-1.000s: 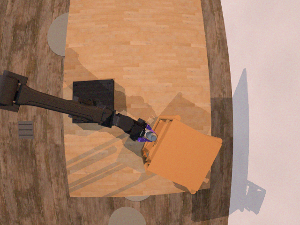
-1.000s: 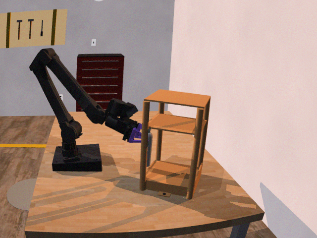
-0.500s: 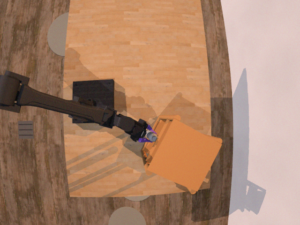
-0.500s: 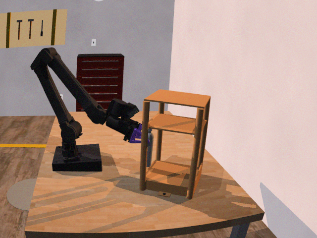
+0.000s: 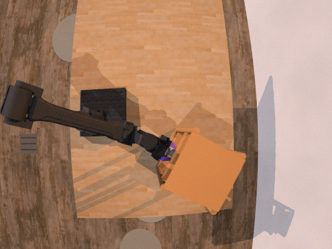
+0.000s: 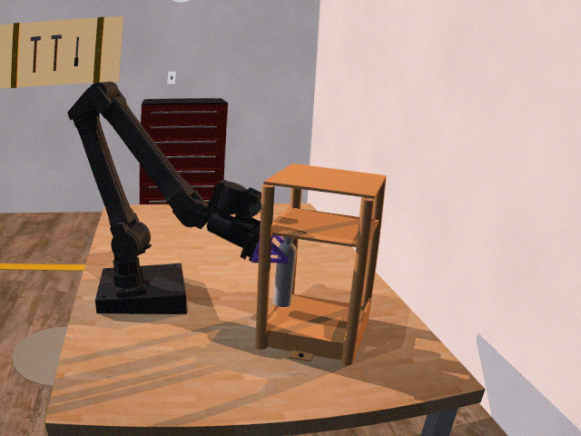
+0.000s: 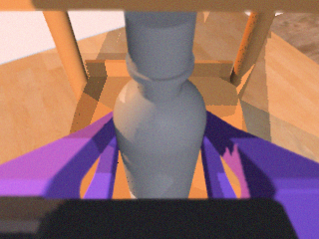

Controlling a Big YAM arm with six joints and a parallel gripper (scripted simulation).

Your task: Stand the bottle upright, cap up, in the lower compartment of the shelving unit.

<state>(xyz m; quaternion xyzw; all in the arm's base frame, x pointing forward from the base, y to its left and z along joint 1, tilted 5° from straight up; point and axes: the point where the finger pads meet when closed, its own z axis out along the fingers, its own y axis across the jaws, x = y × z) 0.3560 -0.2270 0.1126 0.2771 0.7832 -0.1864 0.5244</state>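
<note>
Grasping the grey bottle point(image 6: 284, 276) near its neck, the tool point(image 6: 268, 251) holds it upright inside the shelving unit point(image 6: 264, 262)'s lower compartment; its base hangs above the floor.

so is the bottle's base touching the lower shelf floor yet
Apart. The exterior view shows the bottle, held in the hand, hanging with its base above the lower floor.

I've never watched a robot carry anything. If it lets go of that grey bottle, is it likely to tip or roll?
Probably tippy: the bottle is tall and narrow, and the gripper clamps it near the neck. Its bottom seems to hang just above the lower shelf, so a drop might rock it. Being round and smooth, it would likely roll if it fell.
</note>
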